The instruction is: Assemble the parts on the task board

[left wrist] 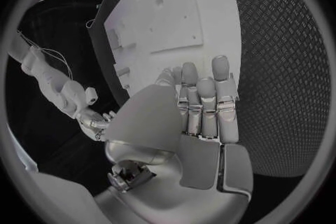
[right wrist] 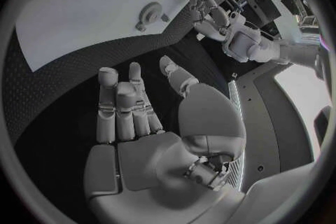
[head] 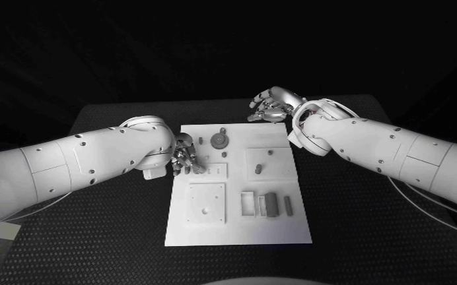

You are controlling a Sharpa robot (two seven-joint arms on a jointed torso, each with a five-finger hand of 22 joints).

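Note:
The white task board [head: 238, 229] lies in the middle of the black table, also seen as task board [left wrist: 164, 22] and task board [right wrist: 77, 22]. On its far part stand a round grey part [head: 221, 141], seen too as round part [right wrist: 150, 11], and small pegs [head: 201, 140]. Two grey bars [head: 271, 204] lie near the board's right side. My left hand [head: 183, 157] hovers at the board's left edge with fingers curled and most likely a small part in it; left hand [left wrist: 203, 109] is mostly closed. My right hand [head: 271, 108] hangs off the far right corner, and right hand [right wrist: 133, 115] is half open and holds nothing.
A raised square plate [head: 206, 204] with holes sits on the board's near left. A small upright part [head: 258, 167] stands in a square recess at the right. Black textured table [head: 362, 232] surrounds the board on all sides.

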